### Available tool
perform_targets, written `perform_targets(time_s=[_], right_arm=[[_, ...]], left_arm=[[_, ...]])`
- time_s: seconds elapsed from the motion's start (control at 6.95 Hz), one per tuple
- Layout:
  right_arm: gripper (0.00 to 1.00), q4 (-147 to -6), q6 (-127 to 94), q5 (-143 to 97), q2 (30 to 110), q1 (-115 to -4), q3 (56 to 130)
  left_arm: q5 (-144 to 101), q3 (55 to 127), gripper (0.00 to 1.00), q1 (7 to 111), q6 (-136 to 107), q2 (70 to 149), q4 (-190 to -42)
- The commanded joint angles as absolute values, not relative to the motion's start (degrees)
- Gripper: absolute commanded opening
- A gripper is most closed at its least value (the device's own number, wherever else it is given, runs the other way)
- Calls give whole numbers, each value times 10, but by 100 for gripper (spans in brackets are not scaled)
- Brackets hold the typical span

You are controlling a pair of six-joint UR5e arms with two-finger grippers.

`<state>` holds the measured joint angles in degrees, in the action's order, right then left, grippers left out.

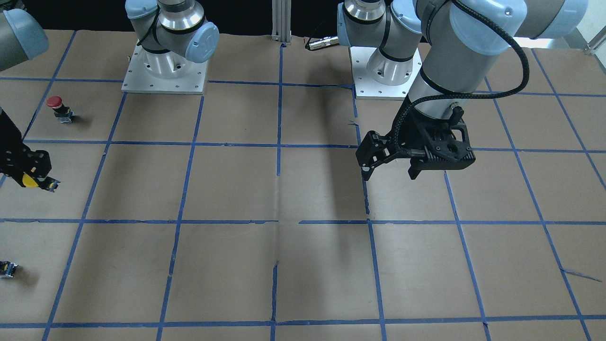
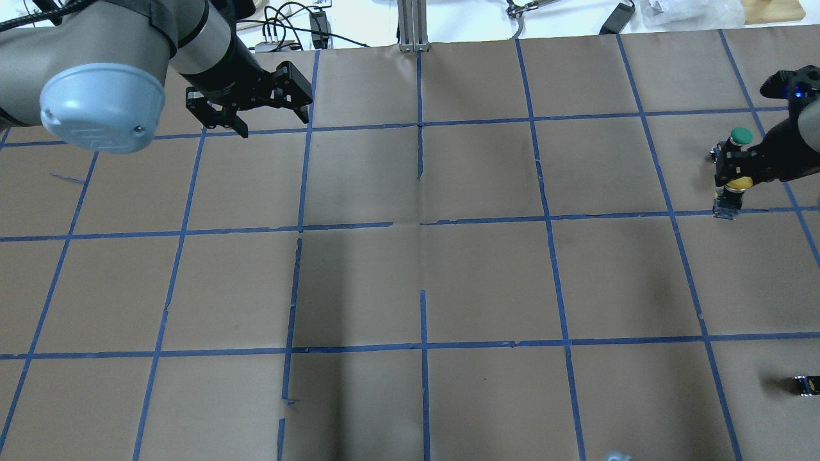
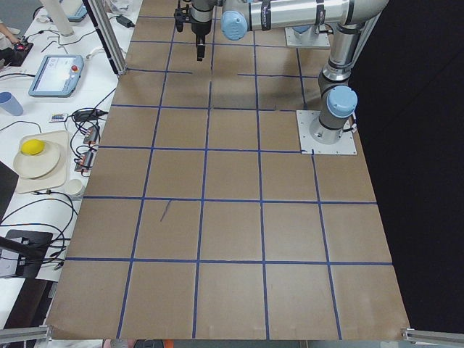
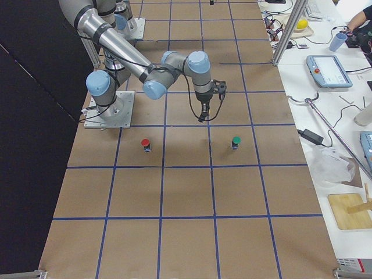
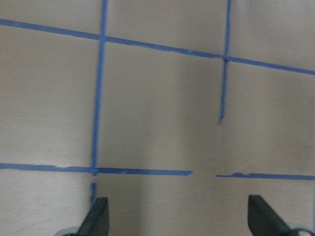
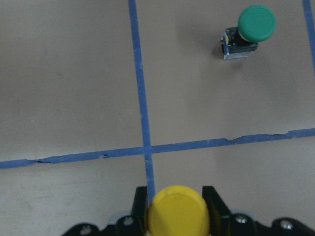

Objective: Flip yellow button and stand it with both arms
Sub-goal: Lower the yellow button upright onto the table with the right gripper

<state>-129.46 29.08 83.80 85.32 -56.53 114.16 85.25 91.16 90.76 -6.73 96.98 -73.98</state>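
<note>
While right tool (image 6: 175, 197) clamps yellow button (image 6: 177, 216), left tool (image 1: 388, 176) hangs agape.

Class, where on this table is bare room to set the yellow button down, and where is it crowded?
Bare: the middle squares of the table, between the left gripper and the right gripper holding the yellow button. Crowded: the robot's right end, with the green button and red button around that gripper.

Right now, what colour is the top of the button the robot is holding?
Yellow; the button shows best in the right wrist view.
</note>
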Motion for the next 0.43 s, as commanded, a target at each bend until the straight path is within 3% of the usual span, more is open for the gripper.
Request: perform_targets(time_s=[0.0,0.29], right_arm=[[16,-1353,391,818,840,-509,1167],[16,-1414,415,780,823,-479,1197]], left_arm=[[878,898,100,901,-36,969,-773],[884,854,100,902,-36,965,-893]])
